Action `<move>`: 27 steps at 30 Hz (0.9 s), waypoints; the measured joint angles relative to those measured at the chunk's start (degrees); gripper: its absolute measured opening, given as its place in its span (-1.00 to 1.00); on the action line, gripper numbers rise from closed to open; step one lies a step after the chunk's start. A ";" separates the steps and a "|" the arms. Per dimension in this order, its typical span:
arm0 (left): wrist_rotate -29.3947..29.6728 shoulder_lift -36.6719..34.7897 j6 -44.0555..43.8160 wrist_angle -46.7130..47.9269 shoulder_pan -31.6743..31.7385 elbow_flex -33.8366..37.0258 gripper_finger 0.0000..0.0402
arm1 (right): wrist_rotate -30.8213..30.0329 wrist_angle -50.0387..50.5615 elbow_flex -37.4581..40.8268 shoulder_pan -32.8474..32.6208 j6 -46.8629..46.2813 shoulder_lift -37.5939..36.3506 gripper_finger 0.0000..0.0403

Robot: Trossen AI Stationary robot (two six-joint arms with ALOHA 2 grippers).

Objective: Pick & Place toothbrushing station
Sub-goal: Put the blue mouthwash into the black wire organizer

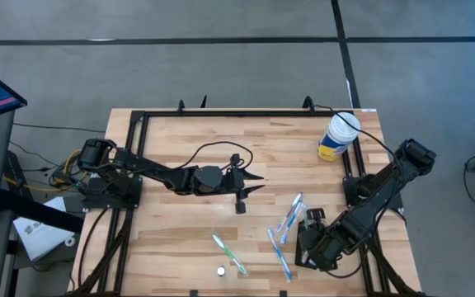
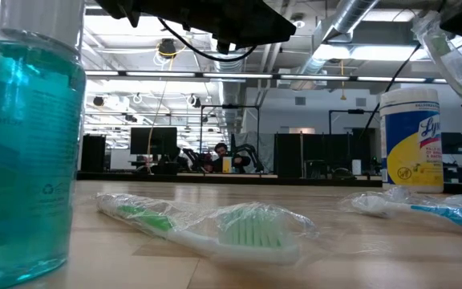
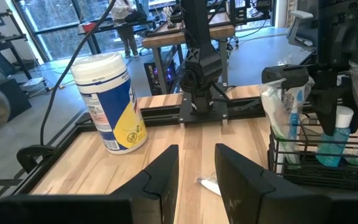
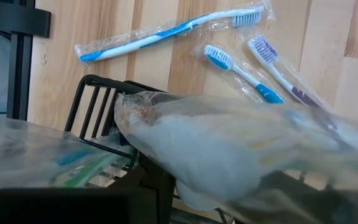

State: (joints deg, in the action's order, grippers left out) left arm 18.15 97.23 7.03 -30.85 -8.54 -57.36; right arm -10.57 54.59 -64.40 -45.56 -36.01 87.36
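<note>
Over on the right side of the wooden table [image 1: 171, 239], right arm folded low with the right gripper [image 1: 310, 246] directly over the black wire rack [image 3: 277, 158]; clearly the nearer arm, rack just below its fingers; can't tell its grip behind crinkled plastic, nor the rack's long axis. Left arm stretched to mid-table, well apart from the rack; left gripper [image 3: 196, 152] pointing toward it, parted, holding nothing; wrapped toothbrushes [image 1: 287, 221] loose just beside the rack.

Wooden table [image 1: 180, 223] bears wrapped toothbrushes [image 1: 287, 219] and canister [image 1: 336, 137].
</note>
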 joint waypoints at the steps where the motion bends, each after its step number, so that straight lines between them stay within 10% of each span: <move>1: 0.00 0.00 0.00 0.00 -0.02 0.00 -0.51 | 0.00 -0.04 0.00 0.00 0.00 0.01 -0.44; 27: 0.00 0.00 0.04 0.00 -0.02 0.00 -0.51 | -1.82 0.87 0.00 0.35 -2.62 -0.10 -0.41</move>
State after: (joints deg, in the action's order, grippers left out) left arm 18.15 97.23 7.07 -30.85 -8.56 -57.36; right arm -12.39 55.46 -64.40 -45.21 -38.63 87.26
